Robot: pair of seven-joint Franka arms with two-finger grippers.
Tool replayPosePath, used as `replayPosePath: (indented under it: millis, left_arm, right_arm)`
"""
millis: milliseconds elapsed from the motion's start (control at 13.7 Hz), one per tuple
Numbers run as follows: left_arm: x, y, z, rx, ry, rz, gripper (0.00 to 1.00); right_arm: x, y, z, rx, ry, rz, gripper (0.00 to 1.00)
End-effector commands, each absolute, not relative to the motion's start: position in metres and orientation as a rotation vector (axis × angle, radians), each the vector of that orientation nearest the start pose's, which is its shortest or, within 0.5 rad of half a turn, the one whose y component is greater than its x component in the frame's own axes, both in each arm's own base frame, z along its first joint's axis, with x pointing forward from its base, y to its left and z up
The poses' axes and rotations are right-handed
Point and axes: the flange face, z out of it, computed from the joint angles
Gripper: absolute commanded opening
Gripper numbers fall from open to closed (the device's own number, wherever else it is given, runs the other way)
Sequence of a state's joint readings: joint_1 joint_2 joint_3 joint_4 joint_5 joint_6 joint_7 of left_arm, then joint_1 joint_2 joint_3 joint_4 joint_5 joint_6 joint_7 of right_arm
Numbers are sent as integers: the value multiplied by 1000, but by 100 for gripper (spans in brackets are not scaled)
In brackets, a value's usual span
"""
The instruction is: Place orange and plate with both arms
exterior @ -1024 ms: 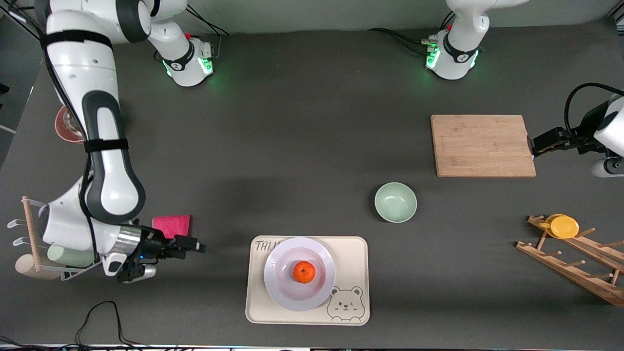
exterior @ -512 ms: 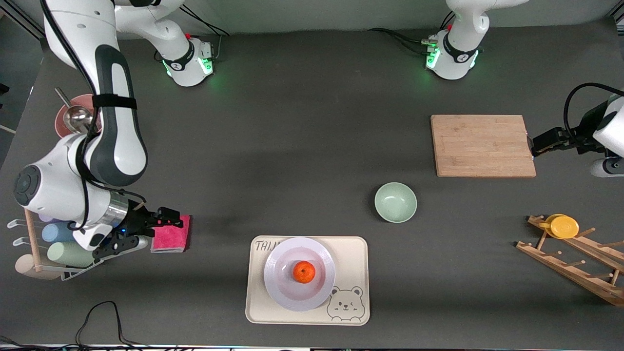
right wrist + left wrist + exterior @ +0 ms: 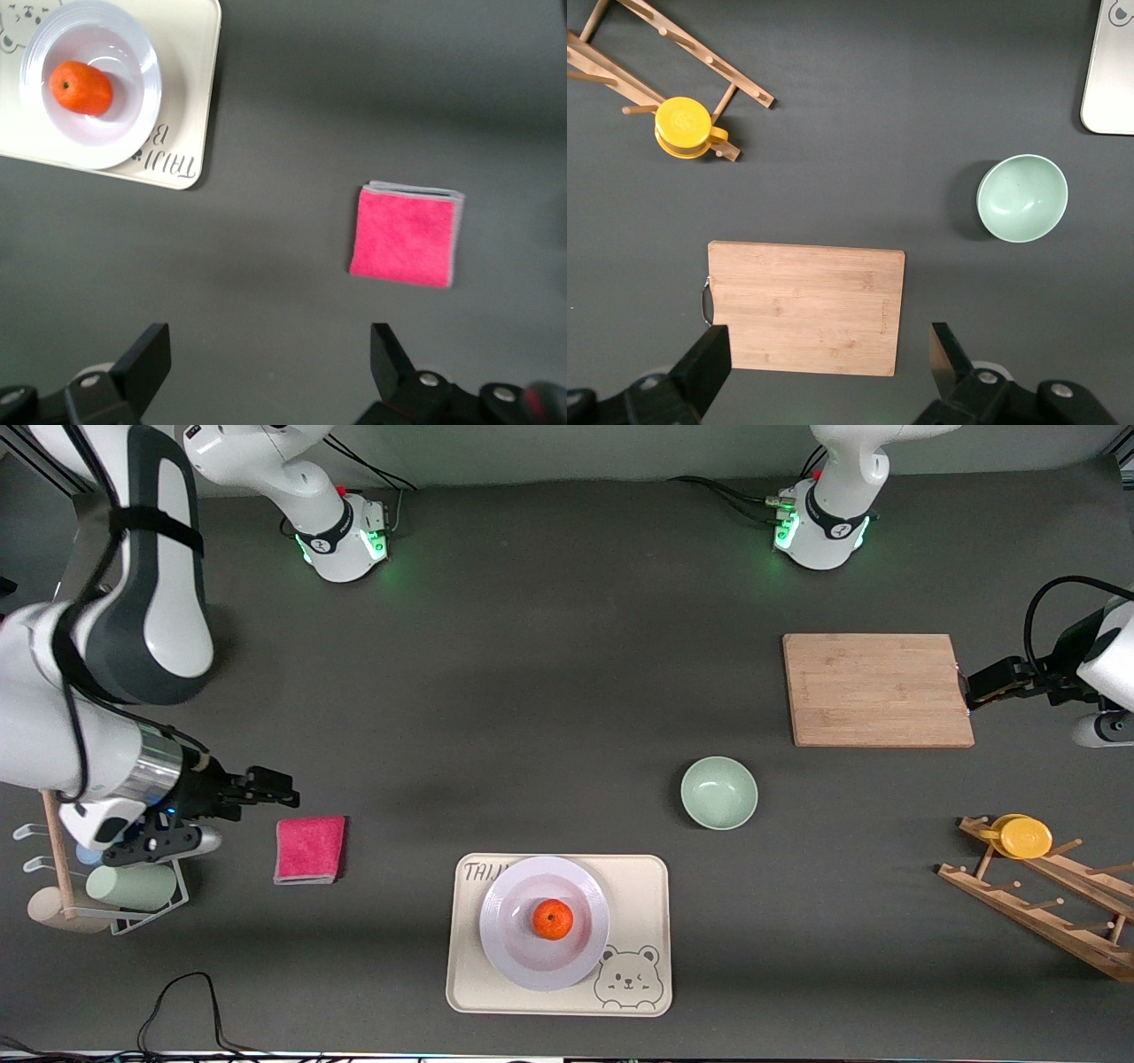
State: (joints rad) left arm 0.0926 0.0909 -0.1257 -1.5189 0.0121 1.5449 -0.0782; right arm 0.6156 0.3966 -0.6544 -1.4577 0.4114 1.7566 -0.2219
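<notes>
The orange (image 3: 553, 919) lies in the middle of the pale lavender plate (image 3: 505, 895), which rests on the cream bear tray (image 3: 642, 890) near the front camera. Both also show in the right wrist view, the orange (image 3: 81, 87) in the plate (image 3: 135, 55). My right gripper (image 3: 282, 783) is open and empty, up over the bare table just past the pink cloth, well off the tray toward the right arm's end; in its own view the gripper (image 3: 270, 345) holds nothing. My left gripper (image 3: 970, 691) is open and empty, hanging beside the cutting board's edge at the left arm's end, where it waits.
A folded pink cloth (image 3: 308, 849) lies between my right gripper and the tray. A mint-green bowl (image 3: 718, 792) and a wooden cutting board (image 3: 877, 689) lie toward the left arm's end. A wooden rack (image 3: 1045, 903) holds a yellow cup (image 3: 1023, 836). A cup stand (image 3: 115, 886) stands at the right arm's end.
My right arm has risen and drawn back from the tray toward its own end of the table, uncovering the pink cloth. The left arm, orange and plate have not moved.
</notes>
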Motion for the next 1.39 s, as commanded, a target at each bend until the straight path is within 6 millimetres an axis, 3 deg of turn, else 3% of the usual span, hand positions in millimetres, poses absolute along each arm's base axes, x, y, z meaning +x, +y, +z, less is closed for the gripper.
replayPosePath:
  millis: [0, 366, 585, 805, 1098, 1317]
  left_arm:
    - [580, -15, 598, -3127, -51, 101, 100]
    - [580, -14, 599, -3117, -51, 95, 100]
    - [580, -16, 599, -3114, -44, 95, 100]
    - [580, -17, 599, -3112, -41, 94, 100]
    - [580, -17, 598, -3112, -41, 97, 100]
    - [581, -19, 599, -3113, -36, 92, 100]
  right_arm:
    - [658, 72, 526, -3007, -202, 2, 100]
    - [652, 74, 567, -3036, -248, 12, 100]
    - [644, 62, 582, -3025, -236, 20, 100]
    - [622, 30, 611, -3031, -288, 35, 100]
    - [597, 17, 612, -3054, -359, 61, 100]
    - [586, 10, 596, -3056, -360, 33, 100]
